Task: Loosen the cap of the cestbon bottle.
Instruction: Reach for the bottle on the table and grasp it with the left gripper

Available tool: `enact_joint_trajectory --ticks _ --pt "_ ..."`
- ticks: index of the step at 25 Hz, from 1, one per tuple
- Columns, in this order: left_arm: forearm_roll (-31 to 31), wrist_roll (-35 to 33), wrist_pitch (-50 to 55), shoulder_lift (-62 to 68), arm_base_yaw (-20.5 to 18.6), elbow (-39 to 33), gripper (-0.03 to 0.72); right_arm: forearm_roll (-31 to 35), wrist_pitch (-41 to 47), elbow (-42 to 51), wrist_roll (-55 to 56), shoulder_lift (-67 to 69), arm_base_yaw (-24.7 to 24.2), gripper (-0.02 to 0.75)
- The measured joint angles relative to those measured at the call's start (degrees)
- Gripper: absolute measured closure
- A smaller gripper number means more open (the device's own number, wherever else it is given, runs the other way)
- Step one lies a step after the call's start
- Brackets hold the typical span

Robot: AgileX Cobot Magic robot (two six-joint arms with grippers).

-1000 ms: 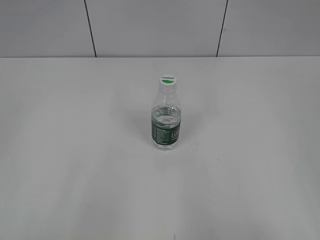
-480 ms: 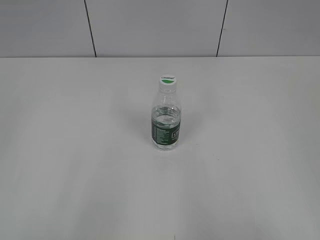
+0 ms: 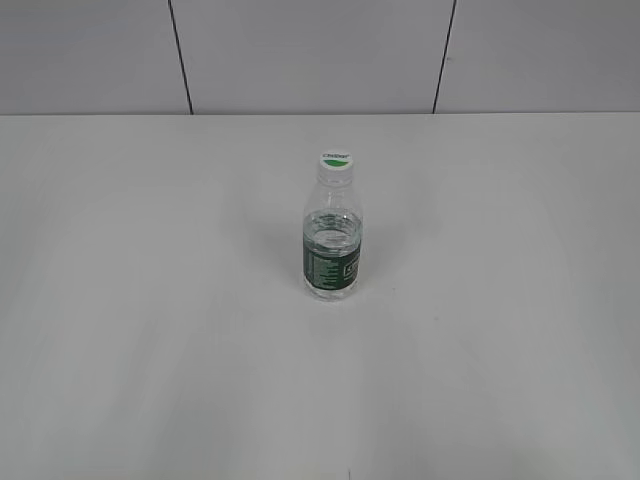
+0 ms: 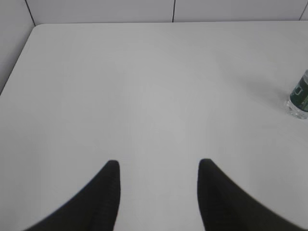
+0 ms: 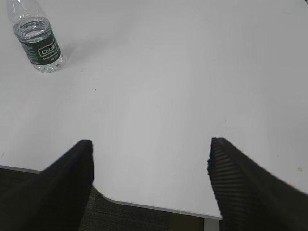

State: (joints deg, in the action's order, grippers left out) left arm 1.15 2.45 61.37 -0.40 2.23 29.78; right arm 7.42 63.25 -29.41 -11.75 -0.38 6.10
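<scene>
Capped cestbon bottle [image 3: 332,250] upright on the table [image 3: 150,300], pincers apart

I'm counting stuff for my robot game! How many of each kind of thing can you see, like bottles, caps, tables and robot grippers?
Bottles: 1, the cestbon bottle, standing upright.
Caps: 1, the cap, white and green, on the bottle.
Tables: 1, the white table.
Grippers: 2, the left gripper and the right gripper, both open and holding nothing.
Total: 5 things.
</scene>
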Motion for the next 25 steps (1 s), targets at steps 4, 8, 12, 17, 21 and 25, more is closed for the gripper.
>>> enact_joint_trajectory --ticks 4,8,12,17,21,25 --pt "0.0 0.0 0.0 0.0 0.0 0.0 0.358 0.0 0.0 0.0 0.0 0.0 0.0 0.169" --pt "0.0 0.0 0.0 0.0 0.0 0.0 0.359 0.0 0.0 0.0 0.0 0.0 0.0 0.169" --pt "0.0 0.0 0.0 0.0 0.0 0.0 0.360 0.0 0.0 0.0 0.0 0.0 0.0 0.169" --pt "0.0 0.0 0.0 0.0 0.0 0.0 0.338 0.0 0.0 0.0 0.0 0.0 0.0 0.169" --pt "0.0 0.0 0.0 0.0 0.0 0.0 0.193 0.0 0.0 0.0 0.0 0.0 0.0 0.169" --pt "-0.2 0.0 -0.3 0.0 0.0 0.1 0.125 0.0 0.0 0.0 0.0 0.0 0.0 0.169"
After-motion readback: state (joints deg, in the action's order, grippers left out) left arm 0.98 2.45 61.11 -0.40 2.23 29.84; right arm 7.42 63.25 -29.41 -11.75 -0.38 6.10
